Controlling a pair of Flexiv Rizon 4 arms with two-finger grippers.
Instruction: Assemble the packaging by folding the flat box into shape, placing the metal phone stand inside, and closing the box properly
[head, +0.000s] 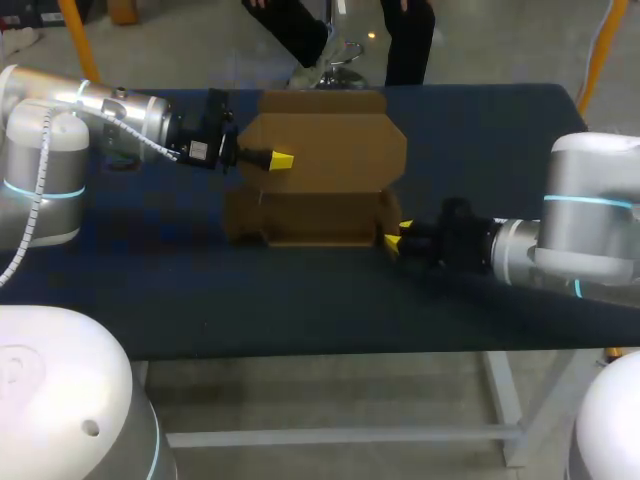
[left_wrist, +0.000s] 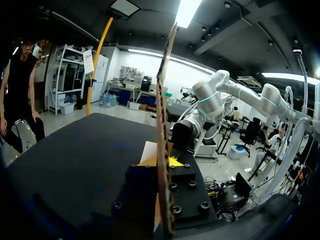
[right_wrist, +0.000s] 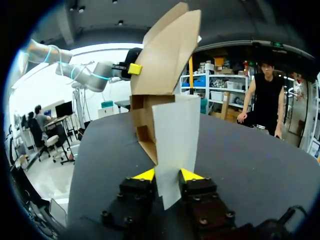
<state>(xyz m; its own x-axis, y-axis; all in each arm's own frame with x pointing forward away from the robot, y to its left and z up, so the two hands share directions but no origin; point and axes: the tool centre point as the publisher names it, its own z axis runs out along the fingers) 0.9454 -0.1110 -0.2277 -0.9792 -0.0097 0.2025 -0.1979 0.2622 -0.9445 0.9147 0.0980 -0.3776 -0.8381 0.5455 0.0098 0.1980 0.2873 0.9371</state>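
Note:
A brown cardboard box (head: 300, 218) stands partly folded at the middle of the table, its lid panel (head: 330, 150) raised behind it. My left gripper (head: 282, 160) is shut on that lid's left edge. In the left wrist view the lid (left_wrist: 162, 100) runs edge-on between that gripper's (left_wrist: 162, 161) fingers. My right gripper (head: 397, 236) sits at the box's right front corner. In the right wrist view a pale side flap (right_wrist: 175, 135) lies across the gap between the spread fingers of the right gripper (right_wrist: 168, 175), with the box (right_wrist: 167, 55) upright ahead and my left gripper (right_wrist: 134, 68) at its top.
The dark blue table (head: 480, 130) has bare surface to the left, right and front of the box. Its front edge (head: 320, 352) runs close below my right arm.

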